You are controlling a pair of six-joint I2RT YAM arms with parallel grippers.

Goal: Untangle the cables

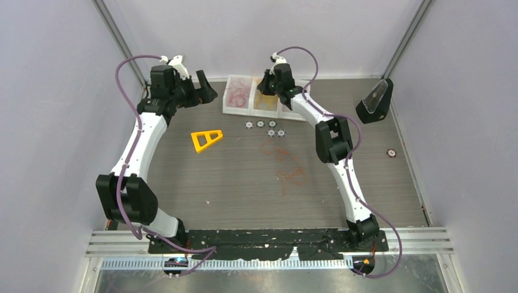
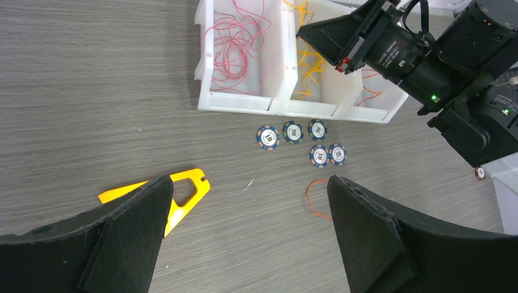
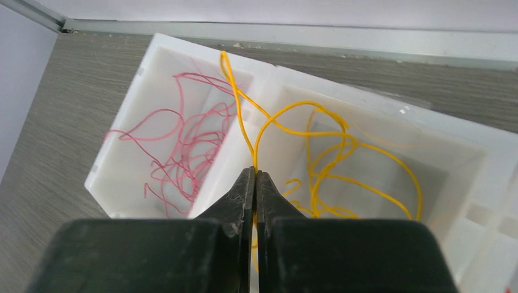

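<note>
In the right wrist view my right gripper (image 3: 256, 172) is shut on a yellow cable (image 3: 239, 113) over the white bins (image 3: 122, 143). The strand runs up from between the fingertips and loops back into the middle bin among more yellow cables (image 3: 342, 155). Red cables (image 3: 183, 152) lie in the left bin. From above, the right gripper (image 1: 267, 85) hangs over the bins, and a loose tangle of orange cables (image 1: 287, 163) lies on the table. My left gripper (image 2: 249, 180) is open and holds nothing, above bare table, with an orange loop (image 2: 314, 198) beside its right finger.
A yellow triangular frame (image 1: 206, 139) lies left of centre. Several poker chips (image 1: 264, 127) sit just in front of the bins (image 1: 235, 111). A black wedge-shaped object (image 1: 374, 101) stands at the back right, and a lone chip (image 1: 391, 153) lies near the right edge.
</note>
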